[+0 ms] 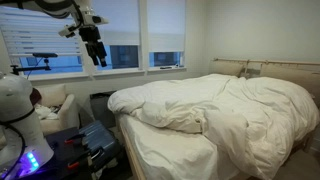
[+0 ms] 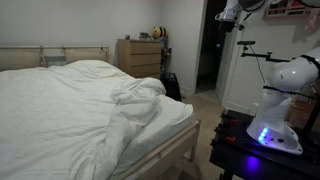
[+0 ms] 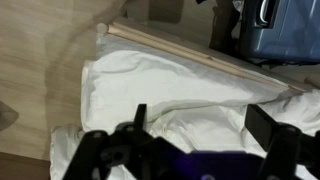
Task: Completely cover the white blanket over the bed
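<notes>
Two fingers (image 3: 138, 118) splayed wide in the wrist view, nothing between them: the gripper (image 1: 96, 48) is open and empty, hanging high by the window, well above the bed (image 1: 175, 155). Looking down, it takes in the foot corner: bare mattress sheet (image 3: 130, 80), the wooden bed frame (image 3: 190, 55), a blue suitcase (image 3: 268, 28) just beyond. The white blanket (image 1: 220, 105) lies heaped over the head end and middle, and in both exterior views its folded-back edge (image 2: 138, 98) is doubled over on itself. By my read the job is barely begun: that foot corner is uncovered, and the edge wants grabbing and pulling down to the foot.
</notes>
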Motion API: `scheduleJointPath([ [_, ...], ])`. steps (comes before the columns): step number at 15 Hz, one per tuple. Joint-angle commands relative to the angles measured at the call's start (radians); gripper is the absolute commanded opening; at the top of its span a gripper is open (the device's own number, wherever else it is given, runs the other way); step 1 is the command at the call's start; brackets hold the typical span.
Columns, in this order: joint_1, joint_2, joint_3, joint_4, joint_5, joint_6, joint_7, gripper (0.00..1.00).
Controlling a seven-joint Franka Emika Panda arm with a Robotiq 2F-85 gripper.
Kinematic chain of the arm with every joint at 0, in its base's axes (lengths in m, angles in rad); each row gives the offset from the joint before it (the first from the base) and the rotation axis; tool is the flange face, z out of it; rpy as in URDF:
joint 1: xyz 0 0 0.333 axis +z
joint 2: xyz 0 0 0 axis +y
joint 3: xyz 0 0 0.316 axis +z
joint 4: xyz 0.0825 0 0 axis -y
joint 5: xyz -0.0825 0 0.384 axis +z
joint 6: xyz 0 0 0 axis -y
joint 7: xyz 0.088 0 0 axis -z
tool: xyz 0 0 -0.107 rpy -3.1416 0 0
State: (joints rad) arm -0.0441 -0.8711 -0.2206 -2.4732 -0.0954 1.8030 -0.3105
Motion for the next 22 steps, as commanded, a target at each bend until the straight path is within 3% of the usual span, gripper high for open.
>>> scheduleJointPath([
  [1, -0.002, 0.001, 0.001, 0.002, 0.002, -0.001, -0.001, 1.00],
  [6, -0.002, 0.008, 0.002, -0.002, 0.007, 0.001, 0.008, 1.00],
  [10, -0.046, 0.060, 0.017, -0.062, -0.003, 0.128, 0.130, 1.00],
  [17, -0.086, 0.280, 0.029, -0.146, 0.031, 0.431, 0.302, 1.00],
  [22, -0.069, 0.510, 0.027, -0.123, 0.119, 0.627, 0.354, 1.00],
])
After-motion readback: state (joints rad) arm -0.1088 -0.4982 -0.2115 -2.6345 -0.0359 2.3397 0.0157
